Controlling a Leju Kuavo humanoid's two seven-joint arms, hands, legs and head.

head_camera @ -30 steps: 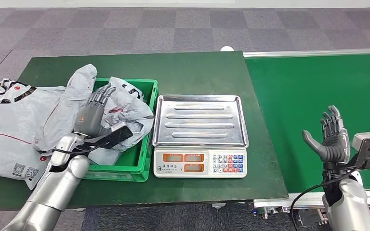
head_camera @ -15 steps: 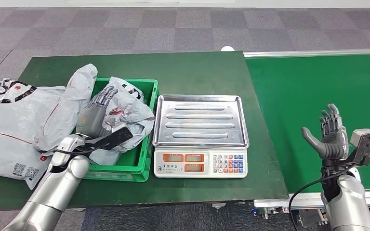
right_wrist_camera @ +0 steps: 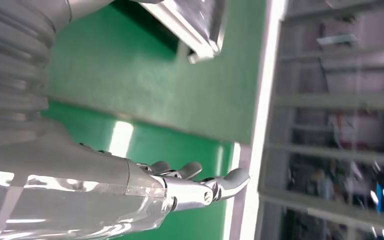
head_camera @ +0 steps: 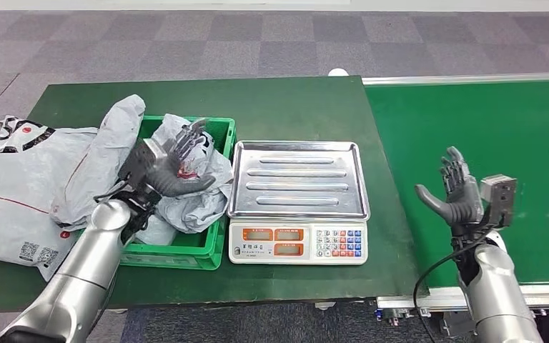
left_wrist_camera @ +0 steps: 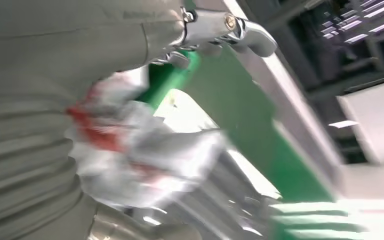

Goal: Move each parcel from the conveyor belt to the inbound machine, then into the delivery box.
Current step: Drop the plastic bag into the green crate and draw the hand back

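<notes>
Since a second ago, both hands are shifting toward the weighing scale (head_camera: 297, 199): the left hand (head_camera: 166, 166) is hovering with fingers spread, holding nothing, over the grey parcel (head_camera: 186, 182) lying in the green crate (head_camera: 201, 243) beside the scale, while the right hand (head_camera: 456, 194) is hanging open-fingered above the conveyor belt (head_camera: 529, 143).
</notes>
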